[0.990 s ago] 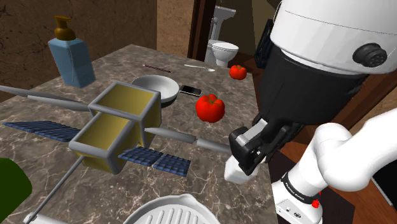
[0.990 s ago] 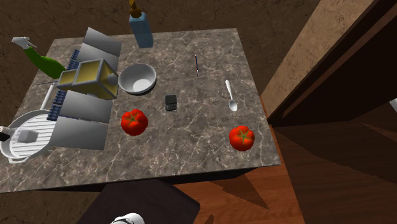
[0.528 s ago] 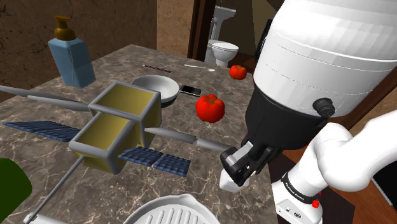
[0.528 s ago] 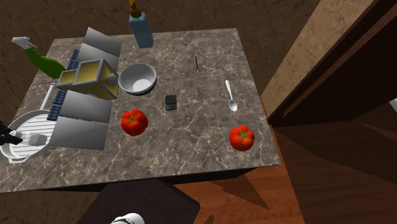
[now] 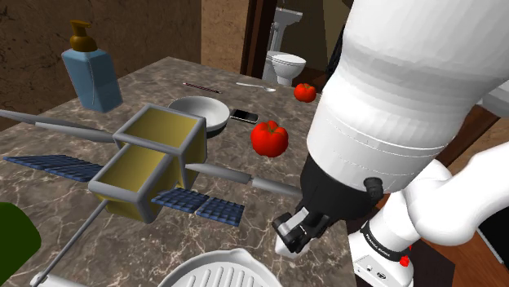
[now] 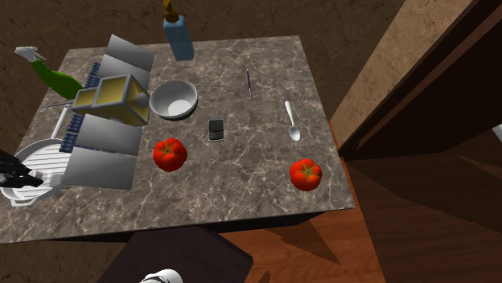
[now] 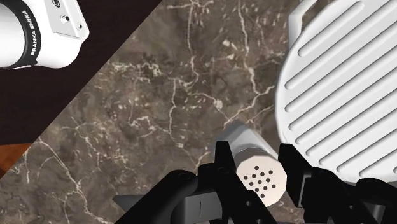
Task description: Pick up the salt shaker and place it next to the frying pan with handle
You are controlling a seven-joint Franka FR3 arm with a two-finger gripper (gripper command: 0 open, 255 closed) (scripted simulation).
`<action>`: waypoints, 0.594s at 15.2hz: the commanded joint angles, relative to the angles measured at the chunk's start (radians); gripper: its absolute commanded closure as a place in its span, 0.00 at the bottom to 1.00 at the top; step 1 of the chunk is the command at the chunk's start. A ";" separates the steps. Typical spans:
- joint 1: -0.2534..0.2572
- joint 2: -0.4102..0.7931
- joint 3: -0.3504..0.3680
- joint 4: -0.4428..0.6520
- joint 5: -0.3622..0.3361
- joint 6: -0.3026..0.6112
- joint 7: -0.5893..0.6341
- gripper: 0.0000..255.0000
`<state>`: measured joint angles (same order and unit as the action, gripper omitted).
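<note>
Shaker pinched right at the pan's edge

The gripper (image 7: 254, 153) is clamped on the salt shaker (image 7: 257, 180), upright with its holed cap up, just beside the ribbed white frying pan (image 7: 343, 95) on the marble table (image 7: 172, 108). Looks like the drop-off spot, so I'd guess letting go is next. The tomato (image 5: 269, 138) and bowl (image 5: 198, 112) sit farther back, out of the way.

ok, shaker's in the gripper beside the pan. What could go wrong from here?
1. The salt shaker, clasped in the gripper, hangs right beside the rim of the ribbed frying pan. Lowering it could clip the rim and tilt it.
2. The edge of the table is not far on the other side. If the shaker tips on release, it might roll off.
</note>
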<state>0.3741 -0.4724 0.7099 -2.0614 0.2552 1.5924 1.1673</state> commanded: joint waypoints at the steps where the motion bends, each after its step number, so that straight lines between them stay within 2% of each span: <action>1: 0.003 -0.003 0.006 -0.030 0.005 0.028 -0.001 1.00; 7: 0.008 -0.003 0.025 -0.113 0.016 0.112 -0.002 1.00; 9: 0.008 -0.003 0.025 -0.113 0.016 0.112 -0.002 1.00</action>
<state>0.3821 -0.4765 0.7338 -2.1706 0.2714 1.6997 1.1660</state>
